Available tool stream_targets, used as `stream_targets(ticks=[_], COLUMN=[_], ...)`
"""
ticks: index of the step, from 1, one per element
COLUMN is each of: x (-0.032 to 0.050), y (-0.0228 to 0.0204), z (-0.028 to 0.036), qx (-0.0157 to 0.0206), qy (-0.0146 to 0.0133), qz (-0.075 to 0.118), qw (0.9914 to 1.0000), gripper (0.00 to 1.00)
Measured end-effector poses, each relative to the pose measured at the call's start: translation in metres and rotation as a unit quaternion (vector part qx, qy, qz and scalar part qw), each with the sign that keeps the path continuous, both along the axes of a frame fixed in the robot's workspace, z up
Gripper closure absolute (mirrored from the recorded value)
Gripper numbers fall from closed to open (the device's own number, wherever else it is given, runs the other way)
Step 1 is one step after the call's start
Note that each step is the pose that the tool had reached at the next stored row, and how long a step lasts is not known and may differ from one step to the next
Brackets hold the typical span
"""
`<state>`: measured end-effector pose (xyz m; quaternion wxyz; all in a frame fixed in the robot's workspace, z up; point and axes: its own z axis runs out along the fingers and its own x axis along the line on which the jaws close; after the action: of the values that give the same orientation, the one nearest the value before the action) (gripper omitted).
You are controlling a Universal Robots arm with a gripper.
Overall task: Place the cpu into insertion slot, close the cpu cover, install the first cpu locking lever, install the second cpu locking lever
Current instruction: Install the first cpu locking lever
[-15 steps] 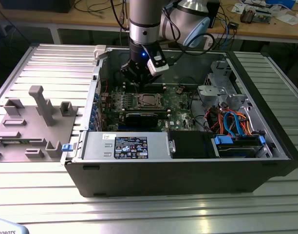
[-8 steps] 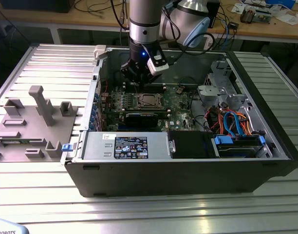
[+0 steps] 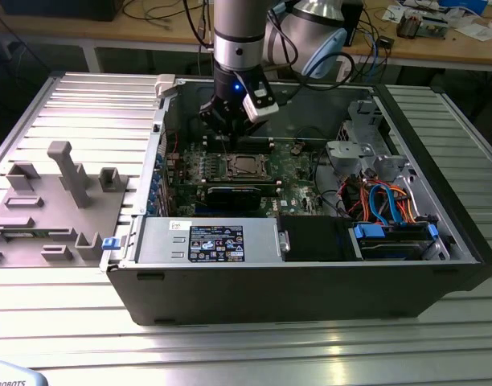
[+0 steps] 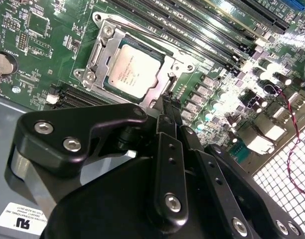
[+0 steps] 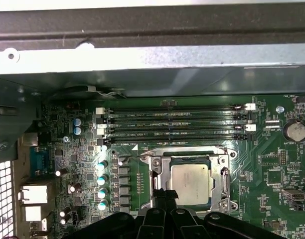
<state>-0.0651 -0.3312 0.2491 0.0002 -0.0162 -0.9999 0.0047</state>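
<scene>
Sitting on ribbed metal bench [image 3: 69,338], open computer case [image 3: 310,281]. Hovering just beside cpu cover [image 4: 100,55], hand [image 4: 168,107] pinched together, gripping nothing. Lying seated under it, cpu [image 4: 134,70].

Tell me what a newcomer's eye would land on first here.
The open computer case on the ribbed metal table, with the arm reaching in. Then the cpu seated in its socket under the cpu cover, with the gripper just beside it, fingers together.

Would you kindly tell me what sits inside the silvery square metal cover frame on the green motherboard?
The pale tan-silver square cpu lies flat inside the cpu cover, showing through its open centre. The socket beneath it is hidden.
</scene>
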Motion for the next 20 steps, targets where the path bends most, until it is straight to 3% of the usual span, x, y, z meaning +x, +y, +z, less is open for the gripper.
stream_targets(ticks=[5, 11, 20], x=[-0.0039, -0.0149, -0.0316], y=[0.0009, 0.0017, 0.0111], z=[0.0001, 0.0002, 0.0044], qx=[0.0000, -0.0001, 0.0000], qy=[-0.0001, 0.0000, -0.0017], qz=[0.000, 0.000, 0.000], qw=[1.00000, 1.00000, 1.00000], gripper=[0.89, 0.89, 0.89])
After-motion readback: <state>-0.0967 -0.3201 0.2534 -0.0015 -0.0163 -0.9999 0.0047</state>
